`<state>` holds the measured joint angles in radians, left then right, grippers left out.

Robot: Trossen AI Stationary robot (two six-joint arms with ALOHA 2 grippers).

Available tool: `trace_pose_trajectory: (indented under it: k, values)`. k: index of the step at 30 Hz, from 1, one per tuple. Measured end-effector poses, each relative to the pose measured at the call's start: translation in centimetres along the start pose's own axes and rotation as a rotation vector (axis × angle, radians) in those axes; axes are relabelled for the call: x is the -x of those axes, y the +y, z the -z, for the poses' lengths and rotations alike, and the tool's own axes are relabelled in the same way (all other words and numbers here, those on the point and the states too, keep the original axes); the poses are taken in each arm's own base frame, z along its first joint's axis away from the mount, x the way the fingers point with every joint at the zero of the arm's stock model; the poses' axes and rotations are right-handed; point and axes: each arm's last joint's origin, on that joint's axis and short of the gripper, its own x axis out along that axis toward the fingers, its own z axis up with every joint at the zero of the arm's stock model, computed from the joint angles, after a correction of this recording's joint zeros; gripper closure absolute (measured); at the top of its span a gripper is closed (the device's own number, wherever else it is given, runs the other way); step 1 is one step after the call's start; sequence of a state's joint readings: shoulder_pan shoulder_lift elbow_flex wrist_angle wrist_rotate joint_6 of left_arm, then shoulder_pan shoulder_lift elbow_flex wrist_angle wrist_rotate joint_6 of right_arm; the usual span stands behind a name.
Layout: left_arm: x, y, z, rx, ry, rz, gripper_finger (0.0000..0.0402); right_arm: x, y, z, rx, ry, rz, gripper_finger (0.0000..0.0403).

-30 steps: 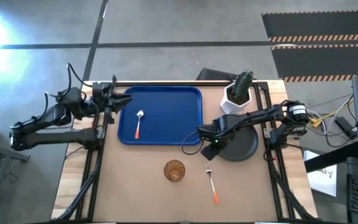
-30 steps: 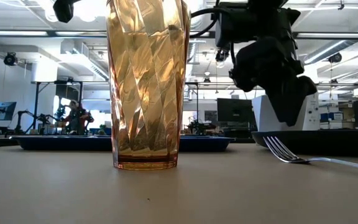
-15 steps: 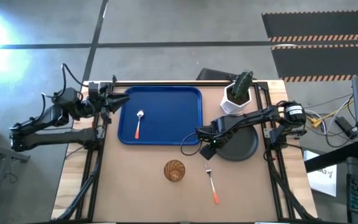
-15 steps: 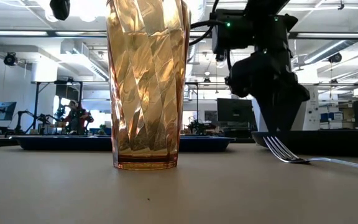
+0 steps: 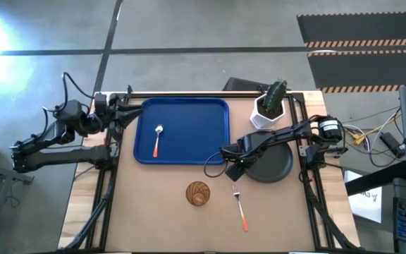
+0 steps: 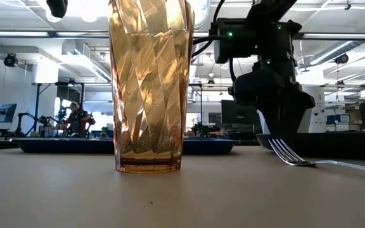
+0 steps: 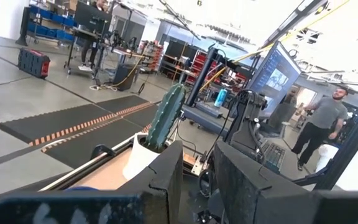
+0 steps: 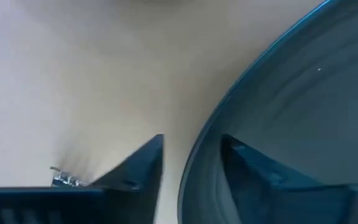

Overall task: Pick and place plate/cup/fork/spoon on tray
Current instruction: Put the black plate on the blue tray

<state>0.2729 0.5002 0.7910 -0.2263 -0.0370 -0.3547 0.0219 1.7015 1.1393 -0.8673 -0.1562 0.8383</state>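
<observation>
**At the plate's rim: right tool set to grip**

From above, the right tool (image 5: 235, 159) sits at the plate (image 5: 273, 165) beside the tray (image 5: 189, 113); spoon (image 5: 157, 140) already trayed.

Wrist view: fingers (image 8: 135, 163) parted, straddling the rim, unclosed. Closing and lifting come next, I'd judge.

Left tool (image 5: 122, 111) waits.

Right gripper (image 5: 236, 164) at plate (image 5: 273, 166) rim.

The right gripper (image 5: 235, 166) is low, its fingers parted; the left gripper (image 5: 127, 111) waits raised, slightly open.
</observation>
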Motion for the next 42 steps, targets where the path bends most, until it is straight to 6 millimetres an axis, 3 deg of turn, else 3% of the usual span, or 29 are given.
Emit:
trace_pose_trajectory:
  k: [4,7,13,24,29,35,42]
  values:
    - [0.0,0.0,0.0,-0.002,-0.001,0.001,0.0327,-0.1,0.0,0.0,-0.011,0.008,0.002,0.0359]
    - [0.0,0.0,0.0,-0.002,-0.001,0.001,0.0327,0.0,0.1,0.3,-0.005,0.005,0.010,0.0384]
    - [-0.1,0.0,0.0,-0.002,0.003,0.000,0.0327,1.6,1.2,1.5,0.005,-0.012,0.014,0.0392]
    - [-0.1,0.0,0.1,-0.003,0.006,-0.002,0.0327,10.6,5.8,3.2,0.053,-0.305,-0.001,0.0395]
    - [-0.2,0.0,0.1,-0.004,0.008,-0.002,0.0327,14.7,6.8,2.8,0.125,-0.478,-0.023,0.0395]
    - [-0.1,0.0,0.1,-0.004,0.006,-0.001,0.0327,18.6,6.3,1.4,0.211,-0.630,0.005,0.0395]
    - [0.0,0.0,0.0,-0.004,0.003,-0.001,0.0327,20.7,5.0,-1.9,0.310,-0.702,0.034,0.0395]
